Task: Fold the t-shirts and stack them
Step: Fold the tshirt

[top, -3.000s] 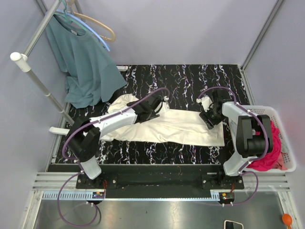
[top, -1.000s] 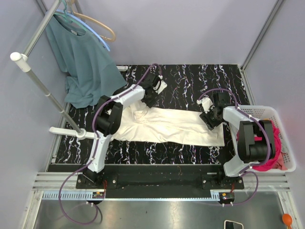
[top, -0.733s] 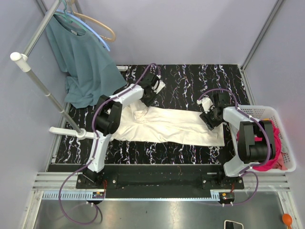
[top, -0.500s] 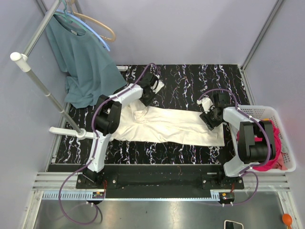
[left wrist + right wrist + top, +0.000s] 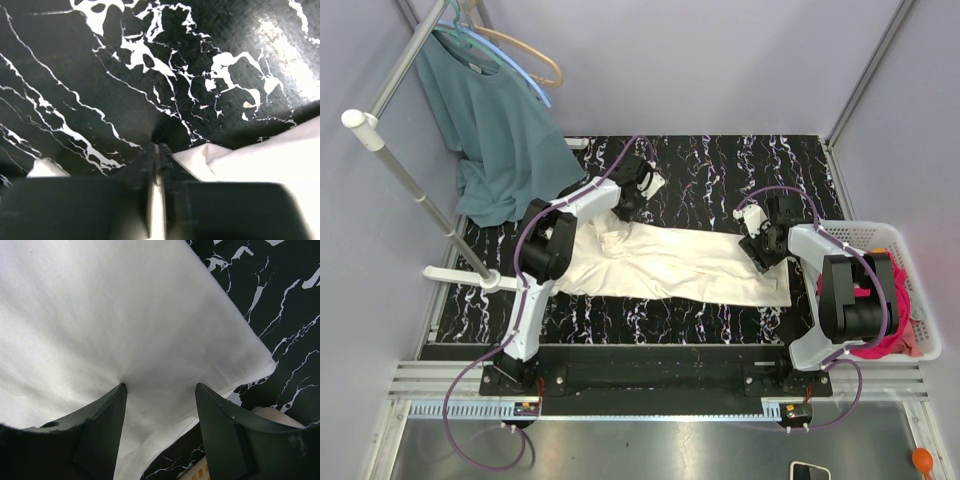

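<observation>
Across the top view, the cream tee (image 5: 690,265) is lying on the black marbled table (image 5: 720,170) as a long flat band running left to right, its left end rumpled into small folds; the left gripper (image 5: 623,207) is sitting at the tee's far-left corner, and the right gripper (image 5: 757,250) is resting on its right end; the pink tee (image 5: 892,335) is lying crumpled in a white basket (image 5: 866,229) just off the table's right edge; a teal shirt (image 5: 500,150) is hanging from a rack (image 5: 410,185) at the far left.

In the left wrist view, the left gripper (image 5: 155,160) is showing its fingers (image 5: 142,175) pressed together, with a thin pale strip of the cream tee (image 5: 260,165) pinched between them; more of the cloth is spreading to the right, and a small pale scrap is peeking out at the left.

In the right wrist view, the right gripper (image 5: 160,390) is holding its fingers (image 5: 107,415) apart, both tips pressing down on the cream tee (image 5: 125,315); the cloth is puckering slightly between them, looking smooth and off-white, with a stitched hem running to a rounded corner at the right.
</observation>
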`<move>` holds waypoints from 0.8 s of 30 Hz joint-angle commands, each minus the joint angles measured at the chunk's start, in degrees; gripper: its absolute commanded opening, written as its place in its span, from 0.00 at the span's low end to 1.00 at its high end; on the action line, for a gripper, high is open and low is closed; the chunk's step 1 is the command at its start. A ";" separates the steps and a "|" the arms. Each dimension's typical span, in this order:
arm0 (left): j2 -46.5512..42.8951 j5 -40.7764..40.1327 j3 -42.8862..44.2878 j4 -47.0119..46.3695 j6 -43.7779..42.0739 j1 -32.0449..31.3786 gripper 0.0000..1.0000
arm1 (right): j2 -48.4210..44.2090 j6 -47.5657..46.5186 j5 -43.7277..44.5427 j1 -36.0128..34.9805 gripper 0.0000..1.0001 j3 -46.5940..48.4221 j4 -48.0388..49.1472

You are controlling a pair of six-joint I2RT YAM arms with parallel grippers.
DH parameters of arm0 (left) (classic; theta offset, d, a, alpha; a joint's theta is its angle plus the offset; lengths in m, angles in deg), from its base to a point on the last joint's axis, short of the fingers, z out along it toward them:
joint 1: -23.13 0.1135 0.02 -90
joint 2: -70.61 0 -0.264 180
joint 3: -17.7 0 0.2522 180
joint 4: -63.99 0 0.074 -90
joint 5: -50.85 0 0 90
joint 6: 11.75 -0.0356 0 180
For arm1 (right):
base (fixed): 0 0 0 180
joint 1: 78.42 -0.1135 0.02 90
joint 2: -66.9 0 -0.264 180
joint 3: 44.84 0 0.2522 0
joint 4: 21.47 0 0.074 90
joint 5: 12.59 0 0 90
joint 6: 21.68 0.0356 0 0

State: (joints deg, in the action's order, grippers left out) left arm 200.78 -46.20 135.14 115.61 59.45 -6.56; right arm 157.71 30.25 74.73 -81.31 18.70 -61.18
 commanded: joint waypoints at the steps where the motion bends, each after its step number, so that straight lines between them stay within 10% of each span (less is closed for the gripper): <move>1: 0.09 1.42 -0.32 0.63 0.00 0.25 0.00 | 2.01 -0.78 1.27 -0.18 0.65 -3.20 -1.20; 24: -19.86 -9.73 -12.27 1.25 -3.69 0.86 0.00 | 1.92 -1.13 2.33 -0.18 0.64 -5.66 0.47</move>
State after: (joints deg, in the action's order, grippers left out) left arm 184.56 -51.93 125.57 118.06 57.59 -6.35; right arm 156.66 30.28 74.77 -81.31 17.21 -59.57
